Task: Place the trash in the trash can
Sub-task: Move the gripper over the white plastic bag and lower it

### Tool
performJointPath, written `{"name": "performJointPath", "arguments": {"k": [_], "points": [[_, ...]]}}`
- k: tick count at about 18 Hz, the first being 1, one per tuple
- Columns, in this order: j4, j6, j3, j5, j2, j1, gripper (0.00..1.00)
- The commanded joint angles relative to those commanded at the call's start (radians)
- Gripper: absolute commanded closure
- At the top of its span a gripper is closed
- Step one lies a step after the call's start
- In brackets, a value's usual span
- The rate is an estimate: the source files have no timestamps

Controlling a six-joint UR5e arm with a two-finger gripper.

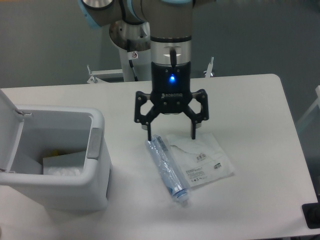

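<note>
A crushed, clear bluish plastic bottle [166, 170] lies on the white table, its pale cap toward the front. Beside it on the right lies a flat clear plastic packet [201, 159] with printed labels. My gripper [171, 137] hangs open just behind both pieces, pointing down at a slant. Its left fingertip stands by the bottle's far end and its right fingertip over the packet's far edge. Nothing is held between the fingers. The white trash can [97, 165] stands at the left with its lid raised.
Inside the trash can I see some white and yellowish material. The hinged lid [9, 120] stands up at the far left. The table's front edge runs close below the bottle. A dark object [312, 216] sits at the right edge.
</note>
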Motion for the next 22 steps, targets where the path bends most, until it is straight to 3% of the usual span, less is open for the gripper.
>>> {"name": "performJointPath", "arguments": {"k": [4, 10, 14, 19, 22], "points": [[0.020, 0.074, -0.040, 0.011, -0.012, 0.014, 0.00], [0.159, 0.065, -0.132, 0.014, -0.051, 0.046, 0.00], [0.155, 0.115, -0.161, 0.040, -0.058, 0.045, 0.00], [0.103, 0.487, -0.209, 0.042, -0.058, 0.071, 0.00], [0.026, 0.714, -0.221, 0.038, -0.058, 0.110, 0.00]]}}
